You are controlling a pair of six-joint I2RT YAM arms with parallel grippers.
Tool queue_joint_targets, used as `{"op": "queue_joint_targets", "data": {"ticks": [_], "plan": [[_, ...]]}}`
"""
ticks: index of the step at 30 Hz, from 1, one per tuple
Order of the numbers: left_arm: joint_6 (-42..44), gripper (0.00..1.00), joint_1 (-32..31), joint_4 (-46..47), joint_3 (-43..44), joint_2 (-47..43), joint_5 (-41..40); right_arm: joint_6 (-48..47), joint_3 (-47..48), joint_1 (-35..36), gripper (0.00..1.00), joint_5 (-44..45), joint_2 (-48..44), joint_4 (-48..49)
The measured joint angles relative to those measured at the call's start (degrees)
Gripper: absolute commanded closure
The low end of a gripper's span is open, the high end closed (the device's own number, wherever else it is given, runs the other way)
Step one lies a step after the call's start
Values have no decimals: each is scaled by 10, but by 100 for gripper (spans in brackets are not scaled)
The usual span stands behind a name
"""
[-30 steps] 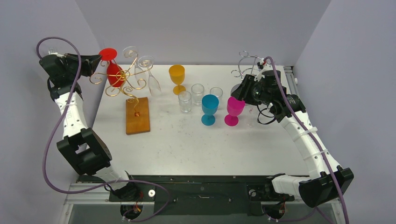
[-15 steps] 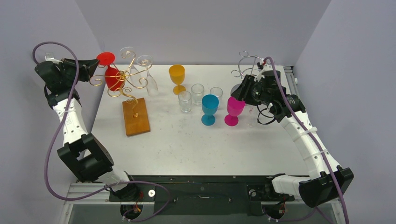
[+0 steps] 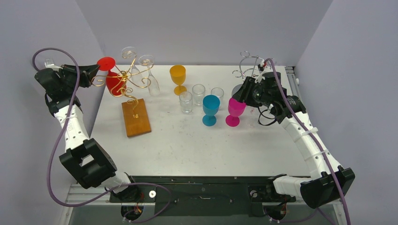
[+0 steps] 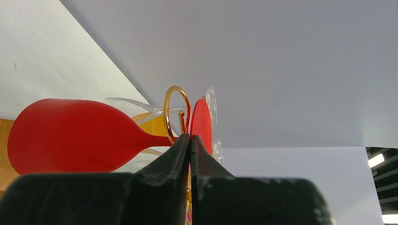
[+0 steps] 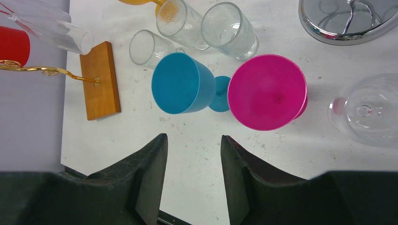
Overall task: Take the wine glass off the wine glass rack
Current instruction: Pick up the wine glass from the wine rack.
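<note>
The gold wire wine glass rack (image 3: 131,77) stands on a wooden base (image 3: 136,117) at the back left and leans left. A red wine glass (image 3: 114,82) hangs upside down in it, foot (image 3: 106,61) uppermost. My left gripper (image 3: 96,69) is shut at the foot's edge. In the left wrist view the closed tips (image 4: 190,137) meet where the red stem joins the foot (image 4: 201,123), beside a gold ring (image 4: 176,112). Two clear glasses (image 3: 152,84) also hang there. My right gripper (image 3: 239,93) is open over the table (image 5: 192,138), holding nothing.
Mid-table stand a yellow glass (image 3: 178,75), three clear tumblers (image 3: 186,101), a blue glass (image 3: 210,108) and a pink glass (image 3: 235,110). A silver wire rack (image 3: 248,65) stands at the back right. A clear wine glass (image 5: 366,110) stands next to the pink one.
My left gripper has moved toward the front with the red glass's foot. The gold rack has tipped and its wooden base has slid slightly left. The right arm has not moved.
</note>
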Motion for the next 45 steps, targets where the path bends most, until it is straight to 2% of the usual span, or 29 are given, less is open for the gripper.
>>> {"op": "queue_joint_targets", "data": {"ticks": [29, 45], "plan": [[-13, 100, 36, 28, -87, -100, -58, 0, -9, 4, 59, 3, 9, 3], [38, 100, 38, -45, -87, -145, -112, 0, -10, 8, 59, 4, 9, 3]]}}
